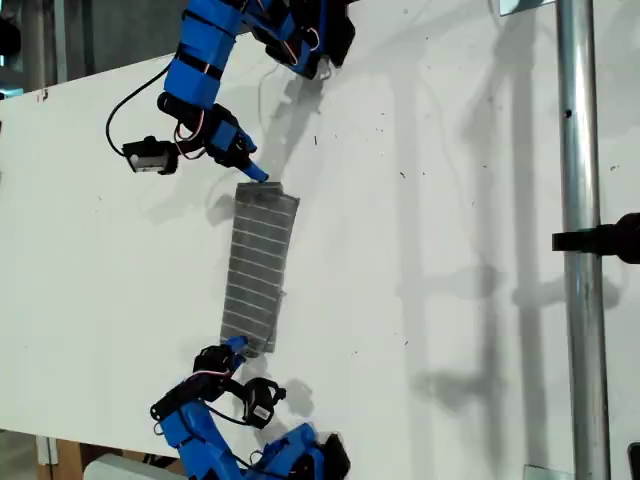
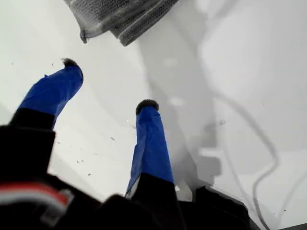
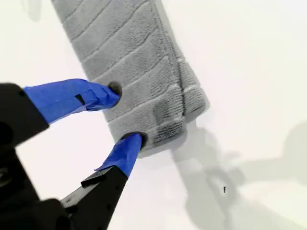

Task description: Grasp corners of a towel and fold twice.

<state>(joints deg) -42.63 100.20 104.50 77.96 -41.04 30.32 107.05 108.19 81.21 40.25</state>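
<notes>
The towel (image 1: 258, 265) lies folded into a long narrow gray strip with white stripes in the middle of the white table (image 1: 450, 250). My first gripper (image 1: 255, 172) is open at the strip's end nearer the exterior view's top. In its wrist view the first gripper (image 2: 109, 82) holds nothing, and the towel (image 2: 124, 17) lies a short gap beyond its fingertips. My second gripper (image 1: 235, 346) is at the other end. There the second gripper (image 3: 123, 114) is open, one finger on the towel (image 3: 129, 52) and one at its end edge. A layered corner (image 3: 201, 103) lies beside it.
A metal pole (image 1: 578, 240) with a black clamp (image 1: 605, 242) runs down the exterior view's right side. The table's edge slants across the exterior view's top left and bottom left. A black cable (image 1: 125, 110) loops beside the first arm.
</notes>
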